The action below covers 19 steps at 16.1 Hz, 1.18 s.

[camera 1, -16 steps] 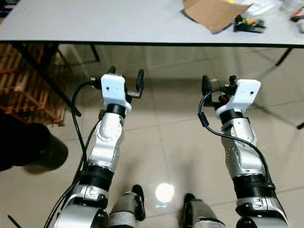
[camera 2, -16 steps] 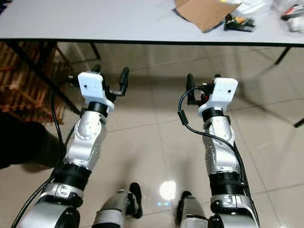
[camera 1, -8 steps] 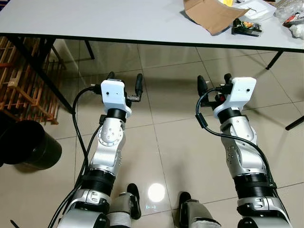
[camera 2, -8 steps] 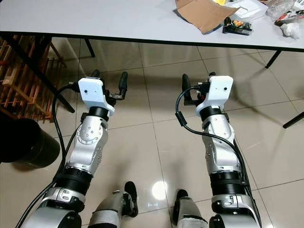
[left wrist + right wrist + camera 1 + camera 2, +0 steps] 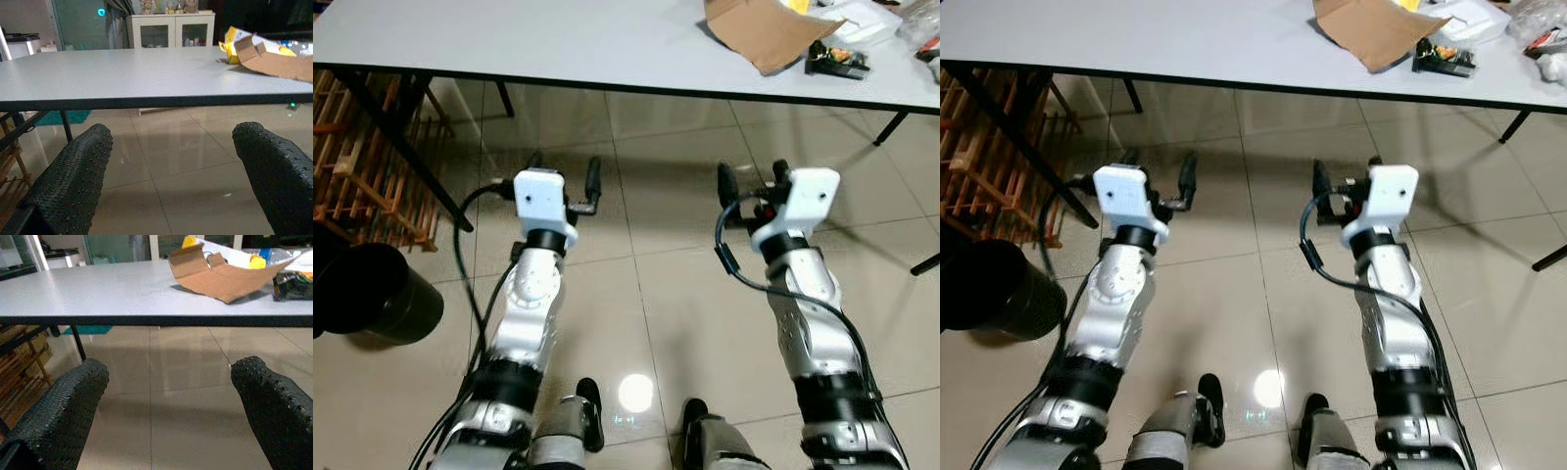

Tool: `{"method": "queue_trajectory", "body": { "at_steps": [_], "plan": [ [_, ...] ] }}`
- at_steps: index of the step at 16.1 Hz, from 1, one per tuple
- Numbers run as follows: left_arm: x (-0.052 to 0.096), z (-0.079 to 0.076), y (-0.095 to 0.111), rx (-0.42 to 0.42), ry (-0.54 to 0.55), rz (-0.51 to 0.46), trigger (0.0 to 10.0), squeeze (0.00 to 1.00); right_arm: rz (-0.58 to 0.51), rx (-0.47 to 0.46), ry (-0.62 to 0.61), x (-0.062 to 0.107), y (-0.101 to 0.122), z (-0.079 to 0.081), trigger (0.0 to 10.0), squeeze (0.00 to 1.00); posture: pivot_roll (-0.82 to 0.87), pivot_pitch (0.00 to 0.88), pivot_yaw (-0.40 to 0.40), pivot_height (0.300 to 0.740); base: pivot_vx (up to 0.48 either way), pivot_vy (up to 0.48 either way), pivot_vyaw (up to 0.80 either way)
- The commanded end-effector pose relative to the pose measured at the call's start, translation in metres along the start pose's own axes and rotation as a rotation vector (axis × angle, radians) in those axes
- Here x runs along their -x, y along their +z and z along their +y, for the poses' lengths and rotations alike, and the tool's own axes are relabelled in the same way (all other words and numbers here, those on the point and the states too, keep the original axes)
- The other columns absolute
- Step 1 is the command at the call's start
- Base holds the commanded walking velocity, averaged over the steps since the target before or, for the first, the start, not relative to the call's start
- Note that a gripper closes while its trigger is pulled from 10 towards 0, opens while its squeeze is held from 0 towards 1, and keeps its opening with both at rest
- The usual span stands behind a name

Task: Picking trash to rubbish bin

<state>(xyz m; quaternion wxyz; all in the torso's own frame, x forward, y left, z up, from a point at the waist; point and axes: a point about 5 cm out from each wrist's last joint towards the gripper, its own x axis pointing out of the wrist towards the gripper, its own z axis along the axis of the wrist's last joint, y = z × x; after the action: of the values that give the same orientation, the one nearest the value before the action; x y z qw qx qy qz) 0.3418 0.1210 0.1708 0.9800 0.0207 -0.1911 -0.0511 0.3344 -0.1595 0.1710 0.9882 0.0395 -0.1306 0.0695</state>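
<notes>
One cardboard box (image 5: 769, 27) lies on the table (image 5: 509, 39); two pincers, left pincer (image 5: 563, 176) and right pincer (image 5: 751, 178), spread, empty.

A table (image 5: 558, 44) stands ahead; cardboard (image 5: 766, 29) and a small tray (image 5: 837, 59) lie on its right part (side by side). A bin (image 5: 377, 304) stands on the floor, left.
</notes>
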Motion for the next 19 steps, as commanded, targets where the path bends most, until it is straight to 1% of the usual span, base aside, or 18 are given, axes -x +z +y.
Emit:
{"method": "queue_trajectory", "body": {
  "at_steps": [1,2,3,4,5,6,7,8,9,10,12,13,14,15,16,17,18,19],
  "plan": [
    [0.004,0.000,-0.002,-0.013,-0.023,0.015,10.0,0.00,0.011,-0.008,0.002,0.004,-0.001,0.001,10.0,0.00,0.07,0.316,0.053,0.740,0.000,0.000,0.00],
    [0.006,0.009,-0.001,-0.045,-0.033,0.022,10.0,0.00,0.020,-0.012,0.019,0.006,-0.003,0.007,10.0,0.00,0.08,0.331,0.074,0.740,0.000,0.000,0.00],
    [0.008,0.015,-0.001,-0.056,-0.035,0.026,10.0,0.00,0.022,-0.010,0.029,0.006,-0.004,0.011,10.0,0.00,0.08,0.333,0.080,0.740,0.000,0.000,0.00],
    [0.008,0.017,-0.001,-0.062,-0.036,0.030,10.0,0.00,0.024,-0.008,0.034,0.006,-0.005,0.012,10.0,0.00,0.08,0.335,0.080,0.740,0.000,0.000,0.00],
    [0.009,0.021,-0.002,-0.074,-0.032,0.042,10.0,0.00,0.030,0.001,0.035,0.005,-0.004,0.010,10.0,0.00,0.07,0.325,0.075,0.740,0.000,0.000,0.00],
    [0.008,0.021,-0.003,-0.076,-0.034,0.045,10.0,0.00,0.028,0.005,0.032,0.003,-0.002,0.007,10.0,0.00,0.07,0.325,0.075,0.740,0.000,0.000,0.00],
    [0.006,0.013,-0.001,-0.066,-0.049,0.039,10.0,0.00,0.018,0.004,0.022,0.003,0.003,0.001,10.0,0.00,0.08,0.313,0.071,0.740,0.000,0.000,0.00],
    [0.008,0.010,-0.003,-0.069,-0.063,0.039,10.0,0.00,0.025,-0.012,0.007,0.007,-0.001,-0.001,10.0,0.00,0.10,0.322,0.059,0.740,0.000,0.000,0.00],
    [0.009,0.009,-0.003,-0.076,-0.072,0.043,10.0,0.00,0.038,-0.024,-0.003,0.010,-0.004,-0.001,10.0,0.00,0.10,0.307,0.057,0.740,0.000,0.000,0.00],
    [0.011,0.012,-0.003,-0.074,-0.073,0.051,10.0,0.00,0.049,-0.014,0.002,0.013,-0.005,0.000,10.0,0.00,0.10,0.324,0.070,0.740,0.000,0.000,0.00],
    [0.011,0.013,-0.005,-0.070,-0.074,0.064,10.0,0.00,0.039,-0.011,-0.012,0.011,-0.002,-0.003,10.0,0.00,0.08,0.331,0.079,0.740,0.000,0.000,0.00],
    [0.011,0.014,-0.006,-0.067,-0.075,0.069,10.0,0.00,0.026,-0.045,-0.031,0.008,0.002,-0.004,10.0,0.00,0.08,0.349,0.087,0.740,0.000,0.000,0.00],
    [0.013,0.014,-0.010,-0.072,-0.083,0.085,10.0,0.00,0.023,-0.062,-0.064,0.008,0.002,-0.007,10.0,0.00,0.08,0.331,0.103,0.740,0.000,0.000,0.00],
    [0.012,0.013,-0.010,-0.062,-0.081,0.091,10.0,0.00,0.054,-0.011,-0.113,0.009,-0.001,-0.013,10.0,0.00,0.08,0.337,0.108,0.740,0.000,0.000,0.00],
    [0.011,0.013,-0.008,-0.051,-0.081,0.089,10.0,0.00,0.077,0.021,-0.140,0.008,-0.002,-0.016,10.0,0.00,0.08,0.336,0.110,0.740,0.000,0.000,0.00],
    [0.012,0.011,-0.007,-0.045,-0.079,0.087,10.0,0.00,0.099,0.061,-0.175,0.009,-0.004,-0.023,10.0,0.00,0.09,0.345,0.105,0.740,0.000,0.000,0.00],
    [0.014,0.010,-0.009,-0.047,-0.073,0.094,10.0,0.00,0.125,0.088,-0.201,0.009,-0.007,-0.029,10.0,0.00,0.11,0.346,0.085,0.740,0.000,0.000,0.00],
    [0.017,0.011,-0.010,-0.050,-0.071,0.097,10.0,0.00,0.156,0.081,-0.223,0.007,-0.009,-0.031,10.0,0.00,0.10,0.332,0.078,0.740,0.000,0.000,0.00]
  ]
}}
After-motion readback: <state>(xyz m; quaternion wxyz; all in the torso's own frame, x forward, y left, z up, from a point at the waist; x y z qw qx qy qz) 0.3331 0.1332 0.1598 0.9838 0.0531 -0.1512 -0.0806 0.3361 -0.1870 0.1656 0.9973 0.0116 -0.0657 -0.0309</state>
